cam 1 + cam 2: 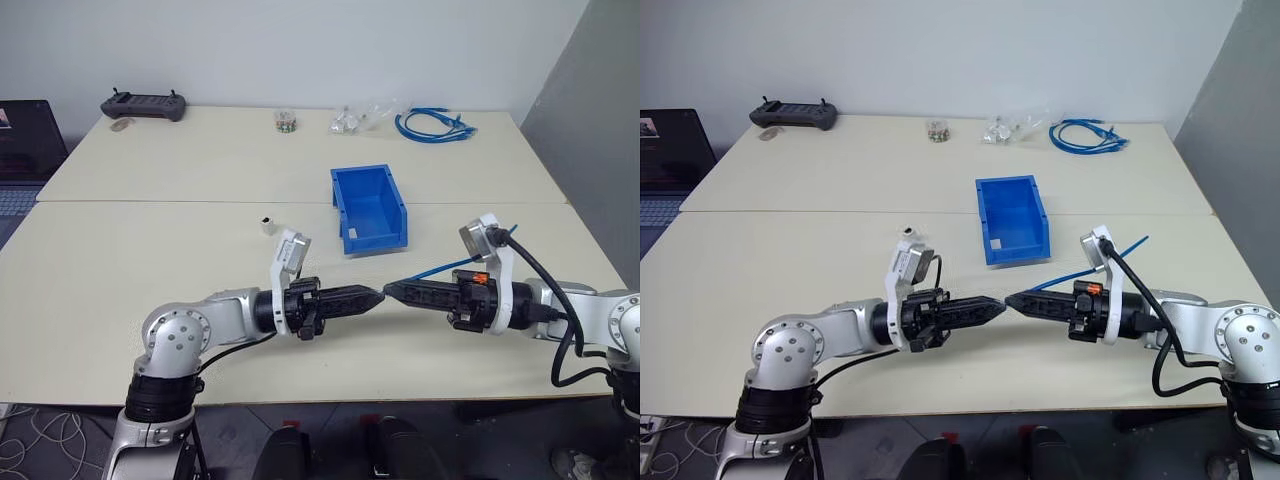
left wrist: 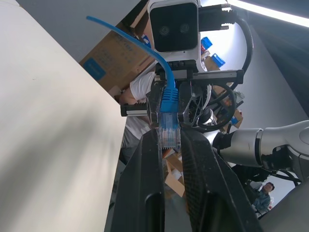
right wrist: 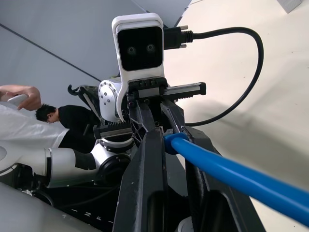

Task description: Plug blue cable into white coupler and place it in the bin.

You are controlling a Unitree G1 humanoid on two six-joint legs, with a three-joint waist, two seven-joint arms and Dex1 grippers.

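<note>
Bin [image 1: 369,207] mid-table, just beyond both grippers, bare table [image 1: 150,260] toward left edge, clutter along far edge.

It looks like a robot lab or office: two plain beige tables [image 1: 200,160] against a bare white wall, a laptop [image 1: 25,140], a handheld controller [image 1: 143,105], and stacked cardboard boxes [image 2: 113,60] behind.
</note>
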